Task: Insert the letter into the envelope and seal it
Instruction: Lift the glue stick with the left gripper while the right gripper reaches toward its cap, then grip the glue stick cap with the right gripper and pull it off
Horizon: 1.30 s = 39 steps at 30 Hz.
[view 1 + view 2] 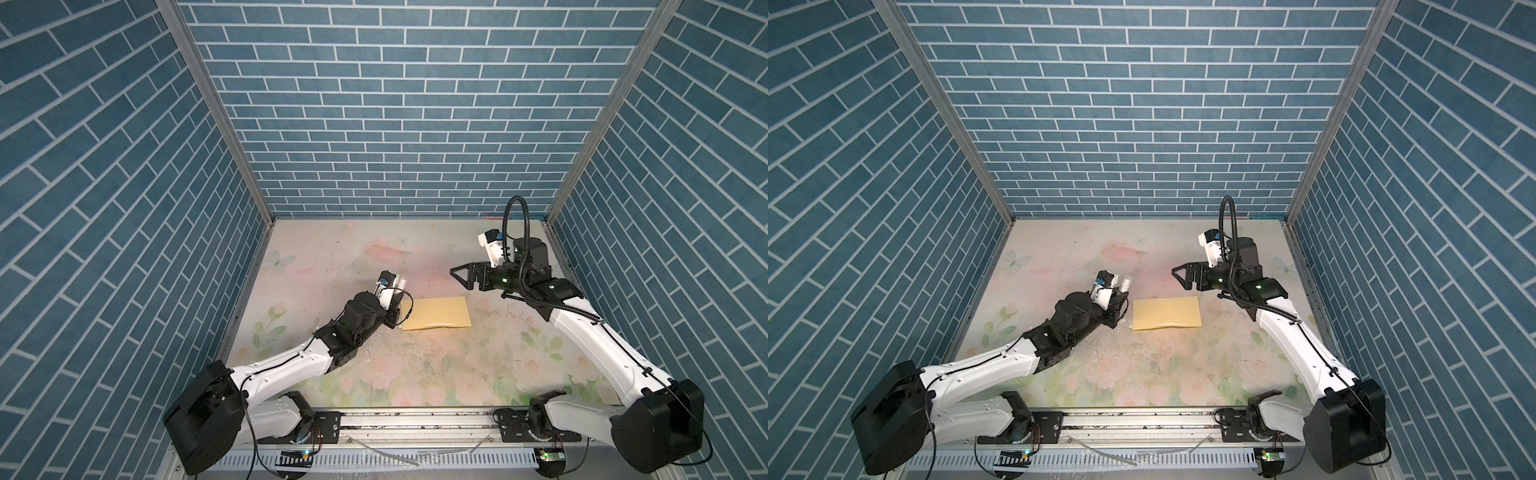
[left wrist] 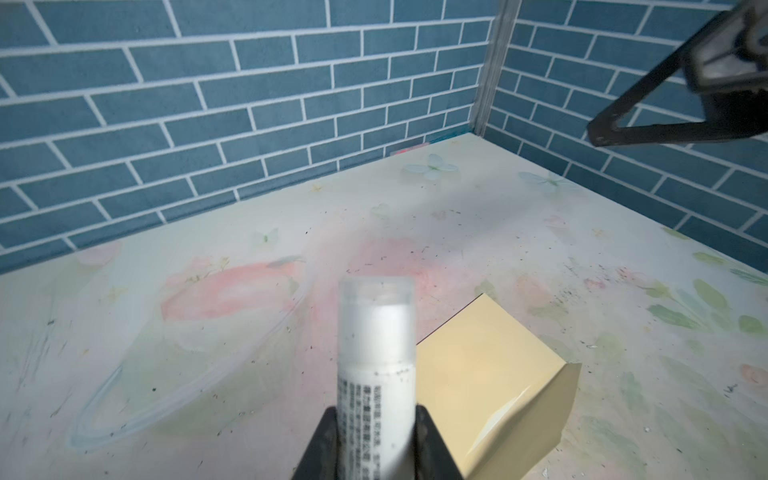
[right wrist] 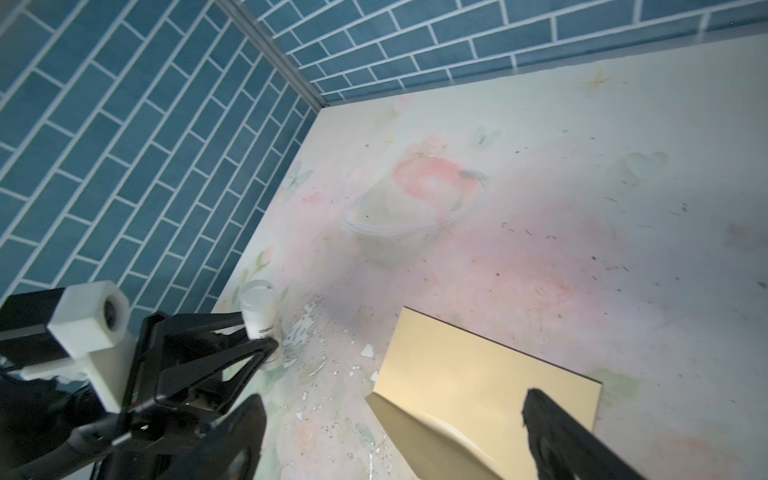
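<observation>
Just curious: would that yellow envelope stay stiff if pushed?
Probably not: the envelope looks like thin paper, and one long edge curls up. Lying mostly flat on the smooth table, it would likely slide easily too.

The bench (image 1: 415, 257) lies bare around the envelope (image 1: 436, 312) except its left end, where the left hand (image 2: 376, 436) clamps a glue stick (image 2: 376, 353).

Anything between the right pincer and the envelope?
No. In both top views only bare floral tabletop lies between the open right pincer and the envelope.
</observation>
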Tool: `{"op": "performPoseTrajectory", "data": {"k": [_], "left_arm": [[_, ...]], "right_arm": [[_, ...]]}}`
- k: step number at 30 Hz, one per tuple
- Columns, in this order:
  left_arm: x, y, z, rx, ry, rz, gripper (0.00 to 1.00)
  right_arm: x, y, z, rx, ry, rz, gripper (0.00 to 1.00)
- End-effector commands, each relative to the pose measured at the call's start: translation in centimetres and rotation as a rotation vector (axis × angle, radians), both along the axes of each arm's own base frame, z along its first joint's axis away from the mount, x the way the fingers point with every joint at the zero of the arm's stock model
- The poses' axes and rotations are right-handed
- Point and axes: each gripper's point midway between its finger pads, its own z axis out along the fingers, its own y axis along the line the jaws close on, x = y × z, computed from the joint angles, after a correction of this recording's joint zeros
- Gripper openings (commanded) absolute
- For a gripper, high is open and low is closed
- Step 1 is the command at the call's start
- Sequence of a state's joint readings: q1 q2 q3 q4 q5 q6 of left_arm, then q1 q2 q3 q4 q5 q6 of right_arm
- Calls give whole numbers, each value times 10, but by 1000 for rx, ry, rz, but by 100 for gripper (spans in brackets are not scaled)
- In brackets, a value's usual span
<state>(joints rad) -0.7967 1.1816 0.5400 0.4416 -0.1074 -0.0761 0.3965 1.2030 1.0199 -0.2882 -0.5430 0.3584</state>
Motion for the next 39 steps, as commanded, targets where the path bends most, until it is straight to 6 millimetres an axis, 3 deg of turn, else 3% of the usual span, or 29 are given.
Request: {"op": "performPoseTrajectory", "data": {"k": [1, 11, 18, 28, 33, 39], "left_arm": [[-8, -10, 32, -37, -157, -100, 0], [-25, -18, 30, -35, -234, -209, 0], [-29, -18, 31, -27, -252, -228, 0], [-30, -19, 30, -23, -248, -233, 0], [-30, -20, 31, -24, -249, -235, 0], [-30, -20, 28, -17, -241, -236, 0]], "right_arm": [[-12, 21, 27, 26, -34, 108, 96], [-33, 80, 33, 34, 22, 297, 91], [-39, 105, 26, 12, 51, 357, 74], [-46, 121, 17, -10, 81, 402, 43], [-49, 124, 13, -18, 104, 419, 35], [-48, 124, 13, -18, 105, 417, 14]]}}
